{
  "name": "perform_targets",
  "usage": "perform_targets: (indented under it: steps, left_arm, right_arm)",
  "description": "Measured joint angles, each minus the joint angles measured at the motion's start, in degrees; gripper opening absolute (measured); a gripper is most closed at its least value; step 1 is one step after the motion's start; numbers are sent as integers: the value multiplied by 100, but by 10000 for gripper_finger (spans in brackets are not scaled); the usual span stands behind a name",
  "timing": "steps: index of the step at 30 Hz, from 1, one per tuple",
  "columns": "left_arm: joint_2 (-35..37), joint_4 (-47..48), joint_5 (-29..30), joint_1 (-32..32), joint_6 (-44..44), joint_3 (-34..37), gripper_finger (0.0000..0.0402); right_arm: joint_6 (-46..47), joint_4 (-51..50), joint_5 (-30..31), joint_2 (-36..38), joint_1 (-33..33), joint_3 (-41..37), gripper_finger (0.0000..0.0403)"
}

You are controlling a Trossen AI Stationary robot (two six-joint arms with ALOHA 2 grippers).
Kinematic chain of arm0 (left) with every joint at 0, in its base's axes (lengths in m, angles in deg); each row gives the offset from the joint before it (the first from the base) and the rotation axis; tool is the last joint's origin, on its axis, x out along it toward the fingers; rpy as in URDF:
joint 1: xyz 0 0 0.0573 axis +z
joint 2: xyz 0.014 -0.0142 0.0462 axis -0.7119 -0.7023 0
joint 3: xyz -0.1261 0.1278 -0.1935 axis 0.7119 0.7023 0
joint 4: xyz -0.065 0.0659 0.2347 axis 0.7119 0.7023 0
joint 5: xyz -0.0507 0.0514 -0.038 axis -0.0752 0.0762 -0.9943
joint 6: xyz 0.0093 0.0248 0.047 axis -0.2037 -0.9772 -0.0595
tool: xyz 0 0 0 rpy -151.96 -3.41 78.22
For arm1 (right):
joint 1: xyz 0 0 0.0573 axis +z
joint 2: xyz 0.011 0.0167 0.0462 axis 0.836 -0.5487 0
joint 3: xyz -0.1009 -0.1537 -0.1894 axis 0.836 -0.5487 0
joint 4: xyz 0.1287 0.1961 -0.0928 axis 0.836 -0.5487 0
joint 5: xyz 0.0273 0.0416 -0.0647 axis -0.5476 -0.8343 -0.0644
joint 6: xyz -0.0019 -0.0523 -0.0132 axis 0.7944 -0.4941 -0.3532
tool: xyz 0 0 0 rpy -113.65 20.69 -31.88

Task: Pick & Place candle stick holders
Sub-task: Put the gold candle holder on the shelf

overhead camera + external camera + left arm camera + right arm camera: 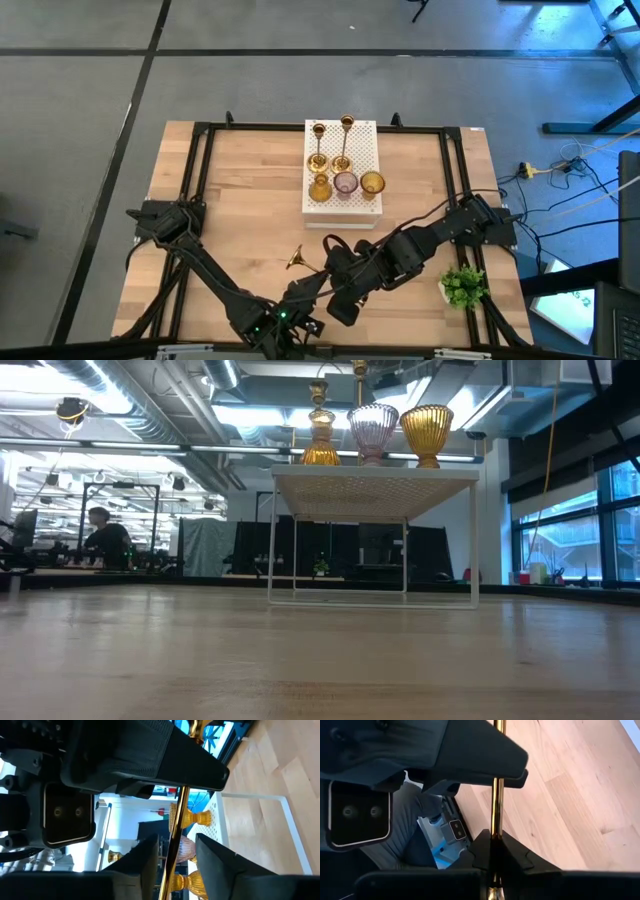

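A slim brass candlestick point(297, 260) hangs over the table's near middle, with my right gripper point(492, 847) shut on it. My left gripper point(175, 855) is open, and its fingers stand on either side of the same stem point(174, 845) with a gap showing. On the white perforated box point(375, 135) at the far middle stand two brass candlesticks point(317, 145) point(345, 140) on their round bases. In front of them stand two amber glass holders point(319, 187) point(372, 183) and, between them, a pinkish one point(345, 184). My right gripper pinches the candlestick's thin stem point(494, 827) between its two fingers, which lie across it. The fingers slant down from the table's right. The candlestick is lifted clear of the table, and its flared end point(295, 258) points toward the table's left.
A small green plant point(463, 285) stands near the table's right edge by the right arm. Black frame rails point(200, 170) run along the table's sides and far edge. Bare wood lies left of the box. A person point(105, 540) sits far off in the room behind.
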Motion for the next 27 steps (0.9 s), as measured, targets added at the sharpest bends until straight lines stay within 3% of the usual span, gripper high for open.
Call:
perform_targets:
  steps: [12, 27]
  left_arm:
    - [0, 28, 2, -7, -29, 4, 13]
    - [0, -18, 26, -92, 714, 4, 12]
  right_arm:
    - [-265, -26, -39, 2, -10, -7, 24]
    - [-1078, 434, -100, 66, 16, -7, 101]
